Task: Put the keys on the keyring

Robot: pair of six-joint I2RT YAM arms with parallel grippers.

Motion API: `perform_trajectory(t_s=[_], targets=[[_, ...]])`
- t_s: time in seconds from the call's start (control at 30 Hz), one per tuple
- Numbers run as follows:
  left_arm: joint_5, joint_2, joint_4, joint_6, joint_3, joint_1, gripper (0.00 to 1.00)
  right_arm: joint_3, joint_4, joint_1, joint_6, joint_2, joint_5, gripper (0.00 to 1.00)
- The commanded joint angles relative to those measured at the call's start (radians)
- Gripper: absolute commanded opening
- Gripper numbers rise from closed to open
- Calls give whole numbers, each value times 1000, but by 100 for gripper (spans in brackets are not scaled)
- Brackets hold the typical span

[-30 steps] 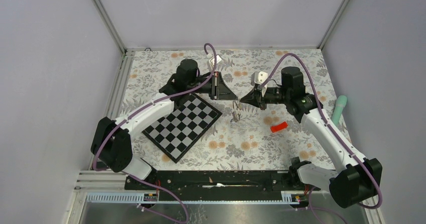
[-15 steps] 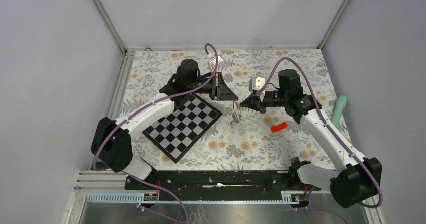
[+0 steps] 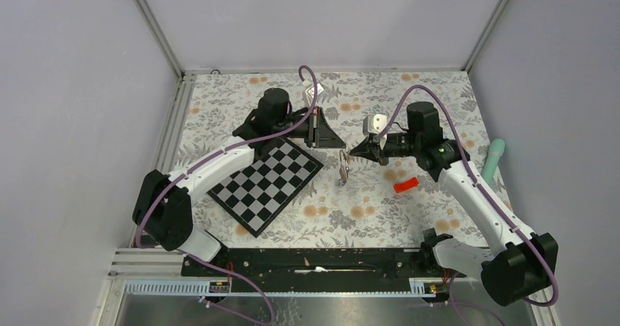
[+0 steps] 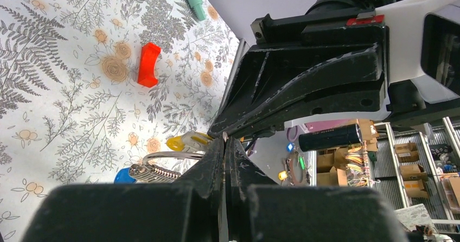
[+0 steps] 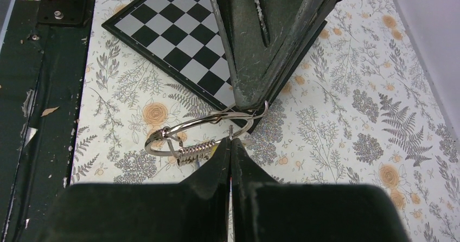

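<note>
The silver keyring (image 5: 187, 129) hangs above the flowered cloth between both grippers. My right gripper (image 5: 231, 140) is shut on its wire at the ring's near edge. My left gripper (image 4: 224, 139) is shut too, pinching the ring from the opposite side, with the ring (image 4: 172, 156) curving away to its left. In the top view the two tips, left gripper (image 3: 341, 145) and right gripper (image 3: 350, 153), meet above the dangling keyring (image 3: 342, 167). One of the keys shows a yellow head (image 4: 177, 142), another a blue head (image 4: 123, 176); a coiled metal piece (image 5: 197, 150) hangs on the ring.
A chessboard (image 3: 267, 183) lies left of the ring, under the left arm. A red piece (image 3: 406, 186) sits on the cloth to the right. A mint-green handle (image 3: 495, 158) rests at the right wall. Walls enclose the table on three sides.
The right gripper has edged slightly nearer. The ring hangs a touch lower. The left arm has barely moved.
</note>
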Motion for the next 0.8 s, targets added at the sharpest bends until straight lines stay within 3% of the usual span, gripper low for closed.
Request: perform_trajectory(t_s=[0.0,0.77], targets=[[-1,-14,72,5,-1,2,0,20,-5,7,-7,-24,14,0],[2,7,95,-17,-18,-3,0,31,39,7,65,-16,18,0]])
